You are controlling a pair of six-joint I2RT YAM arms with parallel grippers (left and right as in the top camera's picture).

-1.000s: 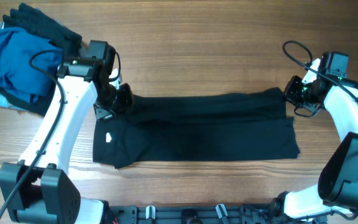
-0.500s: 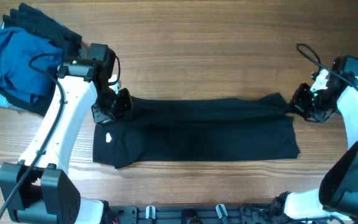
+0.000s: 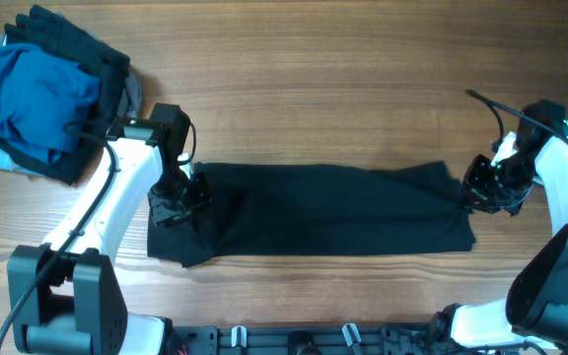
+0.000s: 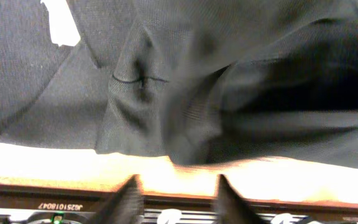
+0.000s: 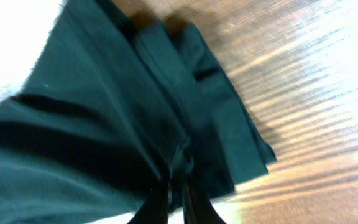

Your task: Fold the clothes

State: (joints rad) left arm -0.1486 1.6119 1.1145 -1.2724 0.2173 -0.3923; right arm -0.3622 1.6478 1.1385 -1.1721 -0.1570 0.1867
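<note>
Wood table, seen from overhead. Black shirt lies flat as a long band folded lengthwise. It runs left to right across the middle, closer to the near edge than the far one.

Left gripper is over the shirt's left end. My wrist cam shows its fingers apart, with no cloth in the gap and the fabric just past the tips. White mark on the shirt shows at top left of that view.

Right gripper is at the shirt's right end, by the band's far corner. Its fingers are nearly together with a thin gap, tips against a bunched fold. That view is blurred, so I can't tell if cloth is pinched.

Pile of other clothes, blue on top with black and grey, sits at the table's far-left corner, apart from the shirt.
</note>
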